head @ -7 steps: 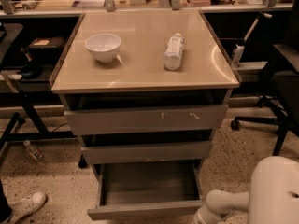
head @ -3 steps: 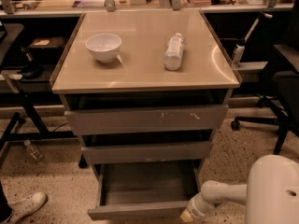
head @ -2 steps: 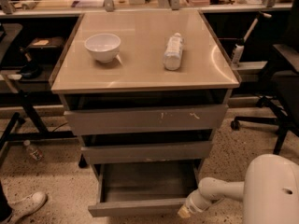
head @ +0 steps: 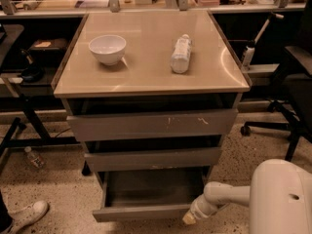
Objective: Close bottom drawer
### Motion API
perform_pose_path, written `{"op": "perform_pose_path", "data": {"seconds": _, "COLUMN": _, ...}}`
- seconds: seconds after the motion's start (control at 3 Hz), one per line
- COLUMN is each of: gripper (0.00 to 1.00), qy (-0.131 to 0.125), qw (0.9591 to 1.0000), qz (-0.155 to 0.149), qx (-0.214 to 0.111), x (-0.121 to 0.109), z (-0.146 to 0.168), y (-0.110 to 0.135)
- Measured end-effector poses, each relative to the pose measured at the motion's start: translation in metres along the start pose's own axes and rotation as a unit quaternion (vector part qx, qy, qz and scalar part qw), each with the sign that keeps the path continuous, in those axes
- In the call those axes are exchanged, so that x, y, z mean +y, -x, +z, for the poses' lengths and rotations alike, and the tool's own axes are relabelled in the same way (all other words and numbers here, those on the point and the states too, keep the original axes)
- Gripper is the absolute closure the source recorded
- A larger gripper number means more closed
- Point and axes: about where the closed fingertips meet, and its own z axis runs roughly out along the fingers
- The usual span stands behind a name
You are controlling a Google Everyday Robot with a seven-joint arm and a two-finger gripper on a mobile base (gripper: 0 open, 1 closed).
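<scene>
The bottom drawer of the tan-topped cabinet stands pulled out, its grey box inside showing open and bare. Its plain front runs along the bottom of the view. My white arm reaches in from the lower right. My gripper sits at the right end of the drawer front, touching or very close to it. Above it are the plain middle drawer front and the wide top drawer front with pale scratch marks; both stand slightly out.
A white bowl and a lying white bottle rest on the cabinet top. An office chair base stands to the right. A person's shod foot and a small bottle are on the speckled floor at left, by dark table legs.
My arm has swung left from the lower right, bringing the gripper from beside the cabinet to the right end of the bottom drawer front. The drawer has moved in slightly, if at all.
</scene>
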Motion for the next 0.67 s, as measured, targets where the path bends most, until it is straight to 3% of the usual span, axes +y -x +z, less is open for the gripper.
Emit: {"op": "perform_pose_path", "data": {"seconds": 0.67, "gripper": 0.34, "qy": 0.000, "qw": 1.0000, "qz": 0.000, "qx": 0.000, "x": 0.0000, "z": 0.0000, "y": 0.0000}}
